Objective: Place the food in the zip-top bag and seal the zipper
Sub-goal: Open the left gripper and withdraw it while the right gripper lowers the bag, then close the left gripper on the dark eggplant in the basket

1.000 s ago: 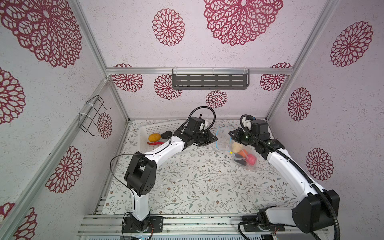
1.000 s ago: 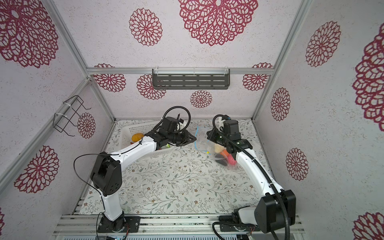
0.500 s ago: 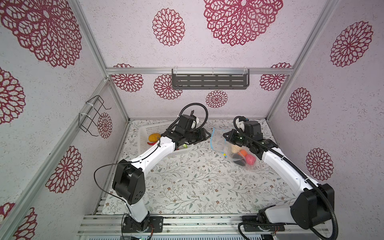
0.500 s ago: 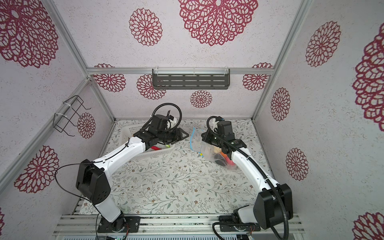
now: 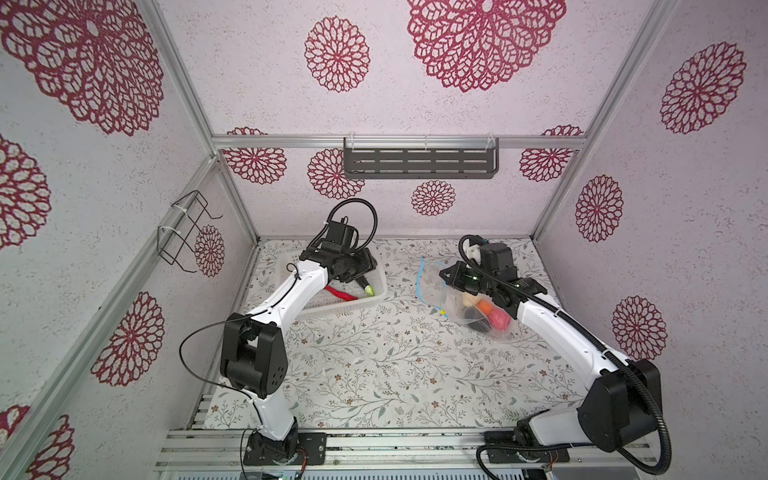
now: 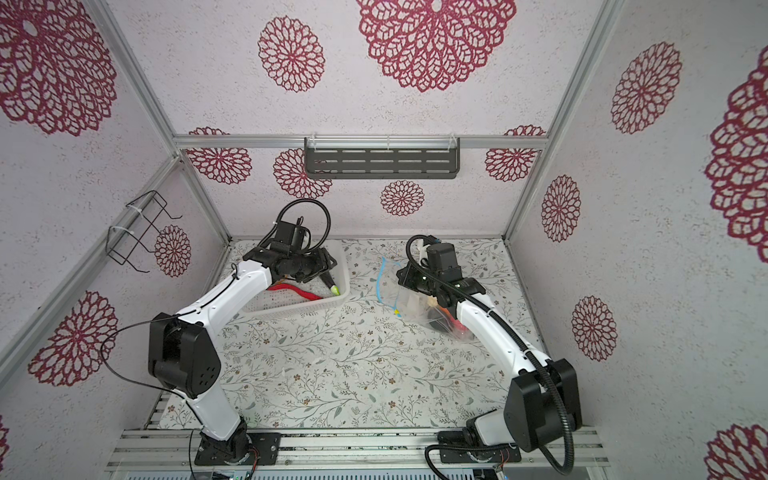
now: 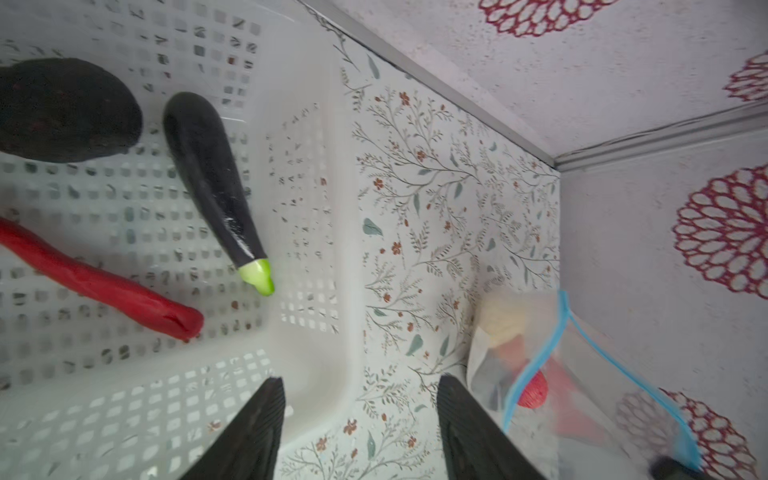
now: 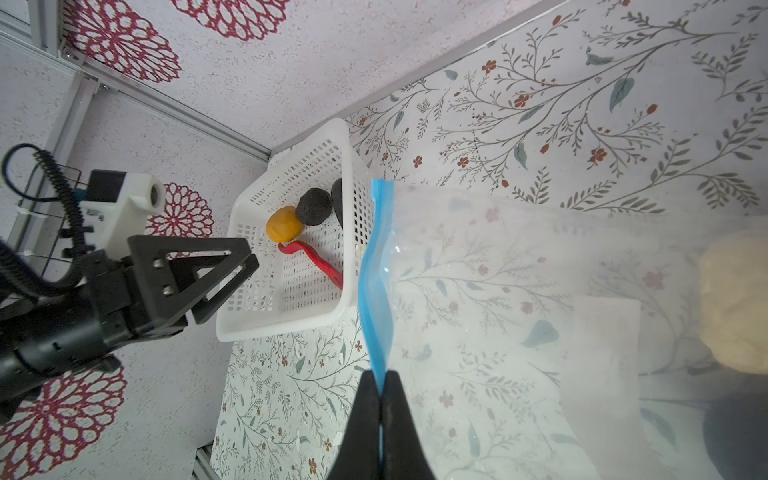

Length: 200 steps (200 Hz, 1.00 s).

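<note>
**Bimanual workspace at one instant.** In both top views the white perforated basket (image 5: 345, 307) lies at about 10 o'clock from the middle of the floral table cover (image 5: 374, 365). The zip-top bag (image 5: 453, 301) lies at about 2 o'clock, near the basket but apart from it. The bag's mouth, edged by the light blue zipper (image 5: 419, 279), stands open toward 9 o'clock, facing the basket. The yellow slider tab (image 5: 443, 311) sits at the strip's 6 o'clock end. Through the clear film show a cream ball (image 5: 469, 298), an orange piece (image 5: 484, 306), a pink-red ball (image 5: 498, 320) and a black lump (image 5: 473, 325). In the basket lie a red chilli (image 7: 104, 282), a dark green-tipped piece (image 7: 208, 174), a second black lump (image 7: 62, 112) and a yellow-orange potato shape (image 8: 284, 224). The right gripper (image 8: 380, 376) has its pads pressed together on the blue strip. The left gripper (image 7: 360, 380) hangs over the basket's 3 o'clock corner, jaws spread, nothing between them.
</note>
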{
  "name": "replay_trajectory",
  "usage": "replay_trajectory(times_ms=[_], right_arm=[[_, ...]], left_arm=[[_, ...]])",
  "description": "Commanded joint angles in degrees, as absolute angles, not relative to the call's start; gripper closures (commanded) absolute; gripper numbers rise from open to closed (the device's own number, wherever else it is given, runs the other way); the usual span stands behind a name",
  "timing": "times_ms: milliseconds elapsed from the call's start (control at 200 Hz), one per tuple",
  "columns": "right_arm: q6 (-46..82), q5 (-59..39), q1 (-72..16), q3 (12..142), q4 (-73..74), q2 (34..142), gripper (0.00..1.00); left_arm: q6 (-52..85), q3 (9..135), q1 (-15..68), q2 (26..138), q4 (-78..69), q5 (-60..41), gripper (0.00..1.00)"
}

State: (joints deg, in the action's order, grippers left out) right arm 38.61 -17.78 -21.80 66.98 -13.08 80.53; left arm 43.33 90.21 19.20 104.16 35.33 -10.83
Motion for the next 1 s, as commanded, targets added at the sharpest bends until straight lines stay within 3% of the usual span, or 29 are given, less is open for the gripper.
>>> replay_trajectory(times_ms=[0, 265, 665, 996], right_arm=[[38.67, -17.45, -22.04, 68.52, -11.52, 80.46, 1.00], [39.18, -18.37, -22.65, 67.47, -10.82, 80.66, 1.00], [40.37, -18.83, -27.21, 66.79, -8.46, 83.79, 1.00], [39.87, -18.28, -28.04, 66.58, -9.13, 83.52, 1.00]], left_arm=[[41.49, 93.11, 17.62, 108.73, 38.00, -6.86, 0.38], [40.39, 102.04, 16.35, 120.71, 41.30, -4.38, 0.37], [41.00, 105.26, 15.18, 124.77, 40.88, -3.98, 0.34], [41.71, 110.05, 14.64, 129.67, 40.57, -1.62, 0.39]])
